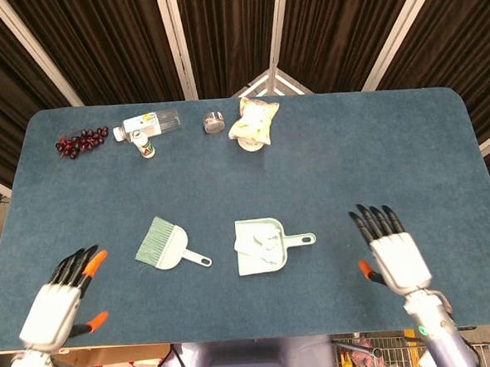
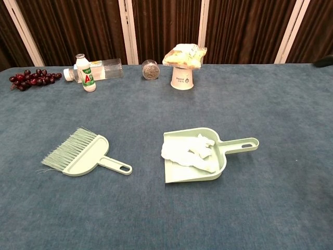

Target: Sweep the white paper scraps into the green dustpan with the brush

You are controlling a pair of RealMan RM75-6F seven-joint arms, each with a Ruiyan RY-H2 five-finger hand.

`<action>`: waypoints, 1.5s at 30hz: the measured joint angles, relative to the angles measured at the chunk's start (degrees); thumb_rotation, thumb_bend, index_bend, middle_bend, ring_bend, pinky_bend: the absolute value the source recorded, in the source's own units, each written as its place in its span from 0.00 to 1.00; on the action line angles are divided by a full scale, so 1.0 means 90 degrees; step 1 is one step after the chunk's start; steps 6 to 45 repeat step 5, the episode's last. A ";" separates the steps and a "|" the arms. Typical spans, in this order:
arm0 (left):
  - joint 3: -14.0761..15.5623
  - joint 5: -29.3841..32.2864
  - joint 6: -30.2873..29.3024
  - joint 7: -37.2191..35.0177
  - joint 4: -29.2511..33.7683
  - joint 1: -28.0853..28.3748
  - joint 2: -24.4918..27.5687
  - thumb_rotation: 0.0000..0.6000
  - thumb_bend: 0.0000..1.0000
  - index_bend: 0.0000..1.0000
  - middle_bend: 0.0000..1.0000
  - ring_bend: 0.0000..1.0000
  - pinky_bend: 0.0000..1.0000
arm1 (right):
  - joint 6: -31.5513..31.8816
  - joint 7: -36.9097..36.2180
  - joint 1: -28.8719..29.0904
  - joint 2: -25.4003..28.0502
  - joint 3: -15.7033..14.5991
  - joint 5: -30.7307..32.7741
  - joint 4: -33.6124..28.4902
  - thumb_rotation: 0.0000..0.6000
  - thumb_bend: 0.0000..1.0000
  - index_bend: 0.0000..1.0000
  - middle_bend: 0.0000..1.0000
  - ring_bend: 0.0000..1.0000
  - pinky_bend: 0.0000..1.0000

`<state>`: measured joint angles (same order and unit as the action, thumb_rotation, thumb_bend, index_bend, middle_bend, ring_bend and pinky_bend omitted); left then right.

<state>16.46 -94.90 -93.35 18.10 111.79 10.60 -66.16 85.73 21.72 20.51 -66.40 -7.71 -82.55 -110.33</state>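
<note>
paper scraps (image 2: 190, 152): white, crumpled, lying inside the green dustpan, spread from its open edge to past its middle.
dustpan (image 2: 177, 174): pale green, flat on the counter near the middle, open mouth facing the robot's left, handle pointing to the robot's right.
brush (image 2: 79, 155): pale green, lying flat on the counter to the left of the dustpan and well apart from it, bristles fanned out to the left, handle pointing toward the dustpan; nothing touches it.
left hand (image 1: 59, 301): at the near left edge of the counter in the head view, fingers spread apart, holding nothing, well apart from the brush.
right hand (image 1: 392, 252): at the near right of the counter, palm flat, fingers straight and spread, holding nothing, well apart from the dustpan handle.
counter (image 1: 393, 154): covered in blue cloth.
far edge: grapes (image 2: 28, 80) at far left, a small bottle (image 2: 87, 74) standing beside a clear bottle (image 2: 104, 69) lying down, a small jar (image 2: 150, 69), and a paper cup (image 2: 181, 78) with a crumpled bag (image 2: 183, 55) on top.
</note>
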 measured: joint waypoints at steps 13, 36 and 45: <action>0.0181 -0.0540 -0.0464 -0.0206 -0.1067 -0.0545 -0.0176 1.00 0.03 0.00 0.00 0.00 0.04 | 0.0972 -0.1248 -0.0797 0.0067 -0.0396 -0.0894 0.0957 1.00 0.30 0.00 0.00 0.00 0.00; 0.0181 -0.0540 -0.0464 -0.0206 -0.1067 -0.0545 -0.0176 1.00 0.03 0.00 0.00 0.00 0.04 | 0.0972 -0.1248 -0.0797 0.0067 -0.0396 -0.0894 0.0957 1.00 0.30 0.00 0.00 0.00 0.00; 0.0181 -0.0540 -0.0464 -0.0206 -0.1067 -0.0545 -0.0176 1.00 0.03 0.00 0.00 0.00 0.04 | 0.0972 -0.1248 -0.0797 0.0067 -0.0396 -0.0894 0.0957 1.00 0.30 0.00 0.00 0.00 0.00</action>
